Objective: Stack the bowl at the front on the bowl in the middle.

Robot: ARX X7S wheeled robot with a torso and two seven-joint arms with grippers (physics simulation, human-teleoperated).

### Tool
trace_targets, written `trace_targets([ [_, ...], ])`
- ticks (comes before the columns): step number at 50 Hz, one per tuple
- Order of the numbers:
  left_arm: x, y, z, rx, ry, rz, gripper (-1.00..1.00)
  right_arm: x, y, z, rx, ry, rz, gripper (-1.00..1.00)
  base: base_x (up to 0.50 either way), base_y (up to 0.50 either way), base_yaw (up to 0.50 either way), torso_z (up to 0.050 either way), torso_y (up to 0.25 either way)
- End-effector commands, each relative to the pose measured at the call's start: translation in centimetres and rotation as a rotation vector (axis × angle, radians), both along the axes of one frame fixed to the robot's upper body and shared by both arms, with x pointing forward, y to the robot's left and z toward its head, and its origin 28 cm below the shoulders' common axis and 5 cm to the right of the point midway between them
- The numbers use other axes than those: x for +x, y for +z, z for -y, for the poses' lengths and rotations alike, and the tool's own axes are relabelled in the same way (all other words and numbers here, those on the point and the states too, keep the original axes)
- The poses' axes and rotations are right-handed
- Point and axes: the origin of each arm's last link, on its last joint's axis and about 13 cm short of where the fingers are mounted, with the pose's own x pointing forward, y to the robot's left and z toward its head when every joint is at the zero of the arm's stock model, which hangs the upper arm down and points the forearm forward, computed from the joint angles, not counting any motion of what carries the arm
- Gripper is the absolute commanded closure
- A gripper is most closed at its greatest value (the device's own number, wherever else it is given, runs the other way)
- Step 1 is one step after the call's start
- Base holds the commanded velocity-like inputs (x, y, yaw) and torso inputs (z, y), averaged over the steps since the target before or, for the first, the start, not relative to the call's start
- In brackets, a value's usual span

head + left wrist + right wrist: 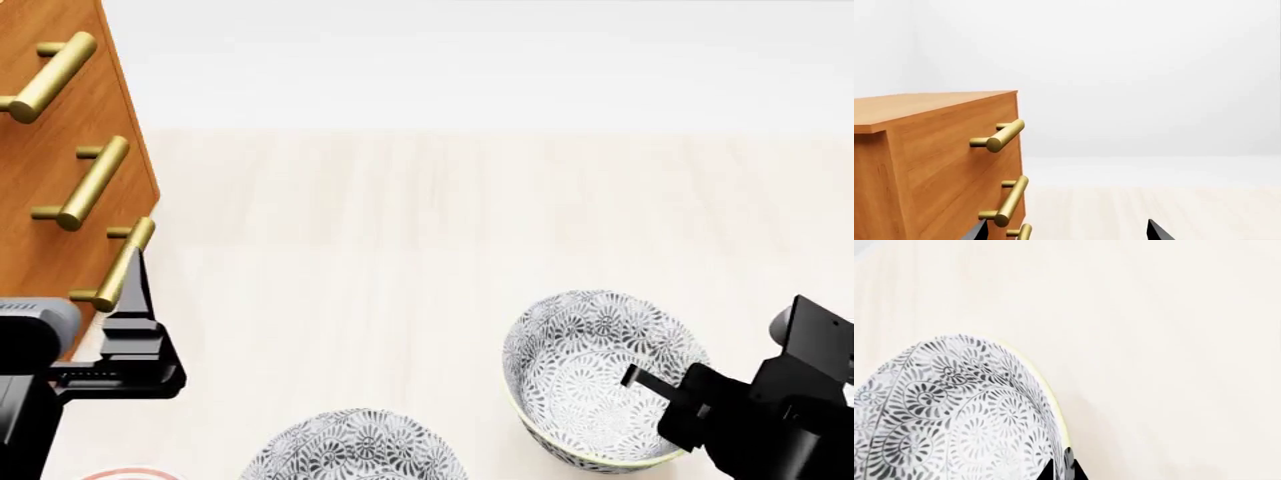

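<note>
Porcelain was my guess for the round bowl with the grey-and-white floral pattern and pale yellow-green rim [603, 375], so it was probably stiff, rather heavy, smooth under the pads and easy to chip if it dropped. The thin rim looked like the only good place to take hold, one finger inside and one outside. That was how the right gripper [667, 400] seemed to sit, at the bowl's near right rim: one black fingertip [638, 378] showed inside the wall, and the right wrist view showed a dark tip against the outer wall, so the fingers appeared nearly closed on the rim, although I could not confirm a firm hold. This bowl was near the right front part of the pale wooden floor-like surface [400, 250]. A second bowl with the same pattern [354, 447] stood close to it, at the front edge nearer the middle, partly cut off by the picture. The left gripper [1066, 232] hung beside the orange-brown wooden drawer cabinet with brass bar handles [60, 130], its fingers spread apart and holding nothing. The light surface looked flat and bare, and the room behind was plain white.
</note>
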Motion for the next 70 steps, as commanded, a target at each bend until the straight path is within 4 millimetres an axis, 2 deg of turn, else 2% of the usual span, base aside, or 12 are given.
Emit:
trace_targets([
  [1,0.1,-0.1,0.1,0.002,-0.002,-0.001,-1.00,0.0,0.1,0.1,-0.016,-0.011,-0.007,1.00,0.00,0.00,0.00,0.000,0.000],
  [13,0.1,0.0,0.0,0.004,0.003,-0.003,-1.00,-0.7,3.7,-0.3,-0.029,-0.015,0.017,1.00,0.00,0.00,0.00,0.000,0.000],
  [23,0.2,-0.1,-0.1,0.009,0.007,-0.005,-1.00,-1.5,5.8,-0.8,-0.064,0.004,0.022,1.00,0.00,0.00,0.00,0.000,0.000],
  [36,0.4,0.1,-0.2,0.008,0.012,0.001,-1.00,-2.5,9.8,-2.2,-0.153,0.055,0.023,1.00,0.00,0.00,0.00,0.000,0.000],
  [47,0.4,-0.2,-0.1,0.005,0.017,-0.001,-1.00,-4.0,13.0,-3.2,-0.162,0.089,0.046,1.00,0.00,0.00,0.00,0.000,0.000],
  [70,0.7,-0.1,-0.2,0.009,0.021,-0.002,-1.00,-6.9,15.7,-5.5,-0.125,0.232,0.090,1.00,0.00,0.00,0.00,0.000,0.000],
])
